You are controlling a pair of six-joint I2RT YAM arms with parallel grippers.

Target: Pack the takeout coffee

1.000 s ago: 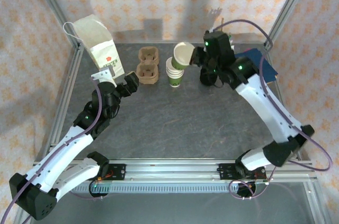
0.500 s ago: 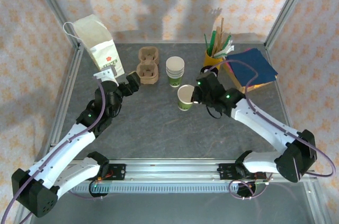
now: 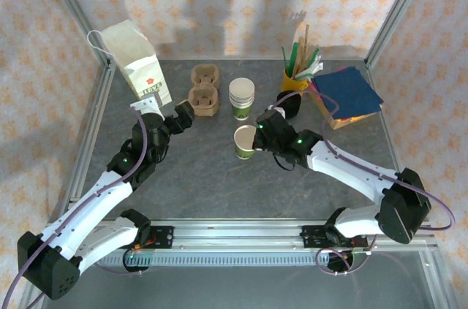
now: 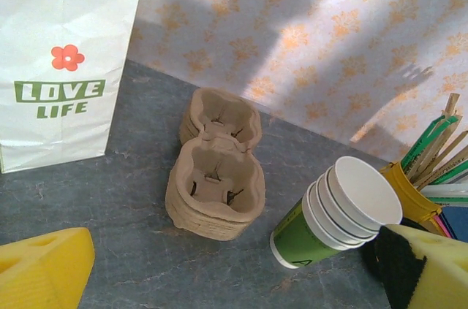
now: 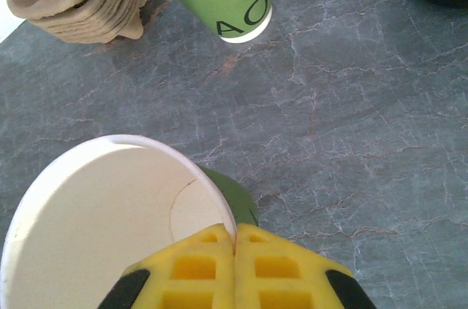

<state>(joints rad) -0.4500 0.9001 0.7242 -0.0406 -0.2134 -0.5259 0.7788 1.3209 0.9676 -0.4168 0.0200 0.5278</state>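
Note:
My right gripper (image 3: 258,137) is shut on the rim of a single lidless paper cup (image 3: 245,141), white above and green below. One finger is inside the cup (image 5: 95,229) and one outside, where my right gripper (image 5: 235,239) pinches the wall. The cup hangs slightly tilted low over the middle of the table; whether it touches I cannot tell. No lidded takeout coffee is in view. My left gripper (image 3: 181,115) stands open, near the cardboard carriers (image 3: 204,90). In the left wrist view the left gripper (image 4: 234,280) has nothing between its yellow fingers (image 4: 44,269).
A stack of lidless cups (image 3: 241,98) stands behind the held cup. Black lids (image 3: 289,104) lie to its right, a yellow holder of stirrers (image 3: 296,75) and blue napkins (image 3: 347,91) behind. A white paper bag (image 3: 135,60) stands at the back left.
The right arm carried the single cup from above the stack down and toward the near left, to the table's middle. The left arm barely moved.

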